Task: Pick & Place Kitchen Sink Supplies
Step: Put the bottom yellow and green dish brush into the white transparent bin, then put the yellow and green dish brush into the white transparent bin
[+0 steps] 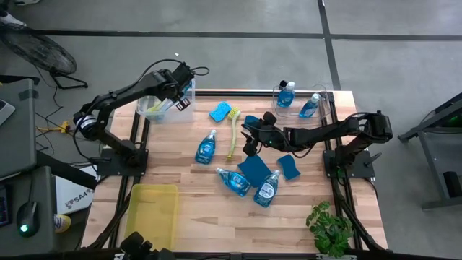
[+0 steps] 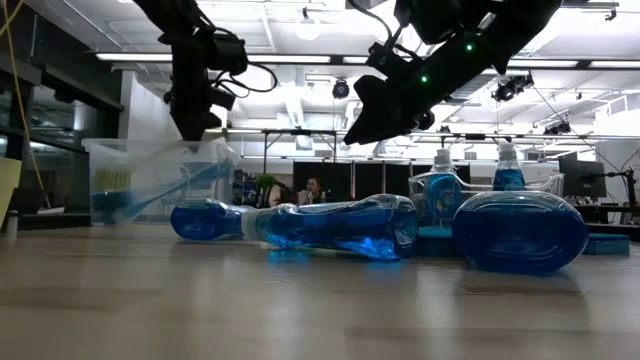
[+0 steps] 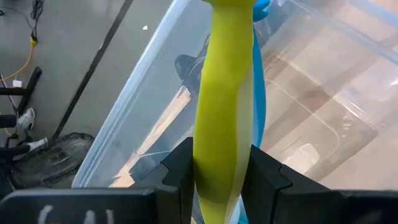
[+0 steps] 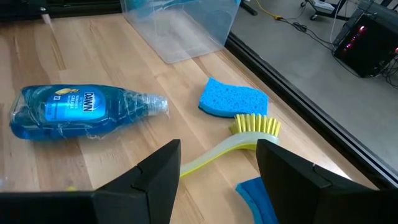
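We are viewing a wooden surface (image 1: 180, 173) framed by dark rails, and we are placing everything relative to the loose dish brush (image 1: 233, 132) lying near its middle. Open wood is stretching from this brush toward the yellow tray (image 1: 153, 209) at the near left corner, while the side toward the right arm is crowded with supplies.

The right gripper (image 4: 217, 163) is hovering well above the surface beside the brush, its jaws standing wide apart and holding nothing; in its wrist view the brush's yellow-green handle (image 4: 214, 155) is running between the two fingers, and we are seeing no contact. A blue sponge (image 4: 233, 98) is touching the bristle end of the brush, and a soap bottle (image 4: 78, 111) is lying on its side just beside the handle. Across the handle from that bottle, two further bottles (image 1: 249, 184) and two flat sponges (image 1: 254, 168) are clustering close together.

The left gripper (image 3: 221, 174) is hanging over the clear bin (image 1: 167, 108) at the far left corner, well apart from the loose brush. Its jaws are closed narrowly on the handle of a second brush (image 3: 224, 106), whose far end is reaching down into that bin.

A second clear bin (image 1: 326, 105) is sitting at the far right corner, holding two upright soap bottles (image 1: 286, 94).
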